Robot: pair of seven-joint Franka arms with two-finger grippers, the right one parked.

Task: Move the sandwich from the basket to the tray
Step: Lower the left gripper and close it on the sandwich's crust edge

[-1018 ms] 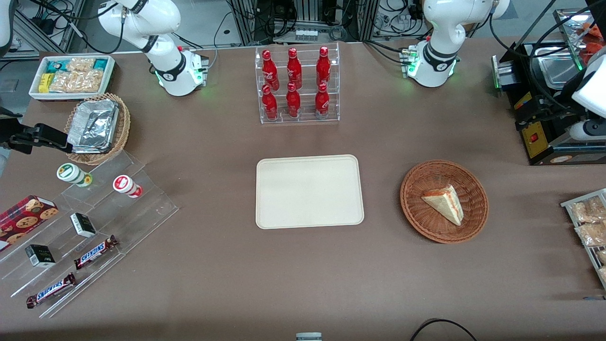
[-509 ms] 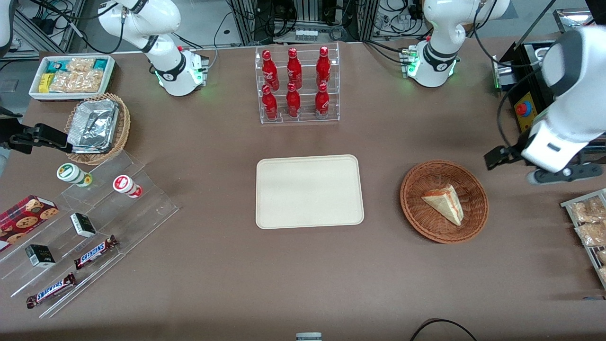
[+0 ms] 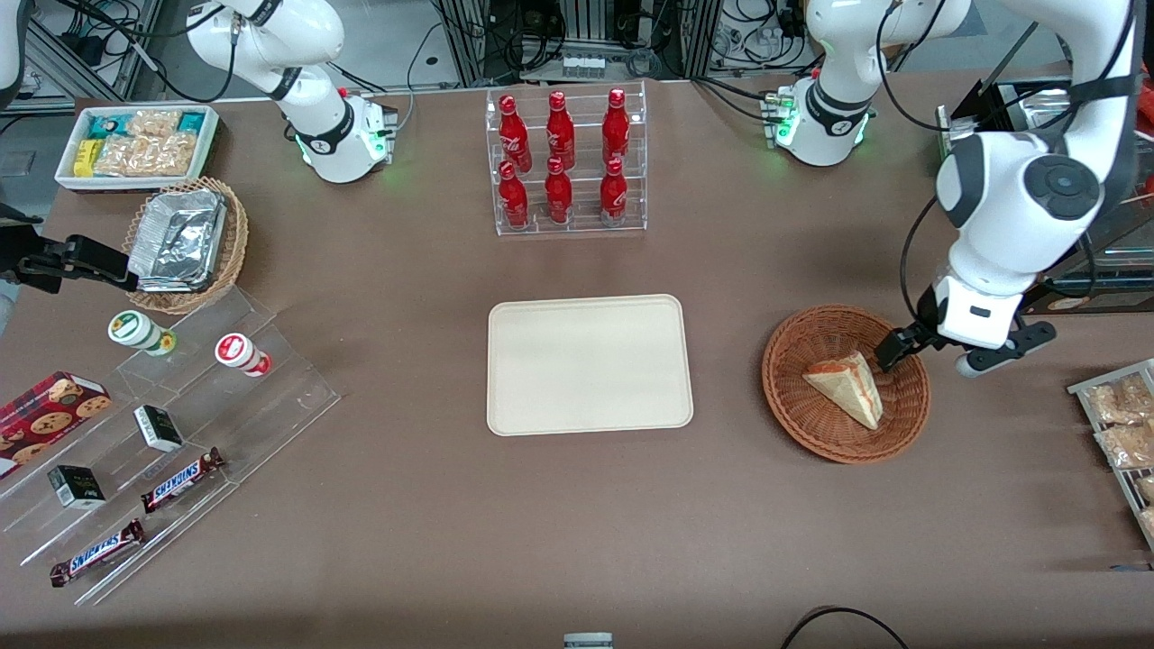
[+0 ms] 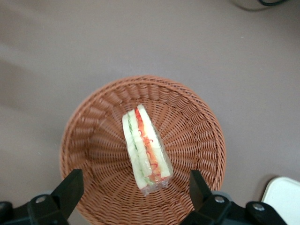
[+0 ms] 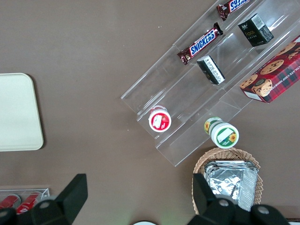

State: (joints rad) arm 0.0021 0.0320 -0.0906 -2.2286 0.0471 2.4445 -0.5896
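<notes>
The sandwich (image 3: 847,386) (image 4: 145,150), a wrapped pale wedge with red, orange and green layers, lies in the round reddish-brown wicker basket (image 3: 793,415) (image 4: 93,126). My left gripper (image 3: 902,348) (image 4: 135,180) hangs open above the basket, over the rim toward the working arm's end. Its fingers (image 4: 71,183) stand wide apart, with the broad end of the sandwich showing between them, and they hold nothing. The cream rectangular tray (image 3: 586,365) (image 4: 283,197) (image 5: 16,112) lies flat beside the basket at mid-table with nothing on it.
A clear rack of red bottles (image 3: 563,162) stands farther from the camera than the tray. A wire rack of bagged snacks (image 3: 1118,424) sits at the working arm's end. Acrylic steps with candy bars (image 3: 171,424) and a tan basket of foil containers (image 3: 185,243) lie toward the parked arm's end.
The left arm has swung in from the table's edge and come down, bringing its gripper from beside the basket to above the basket's rim. Sandwich, basket and tray have not moved.
</notes>
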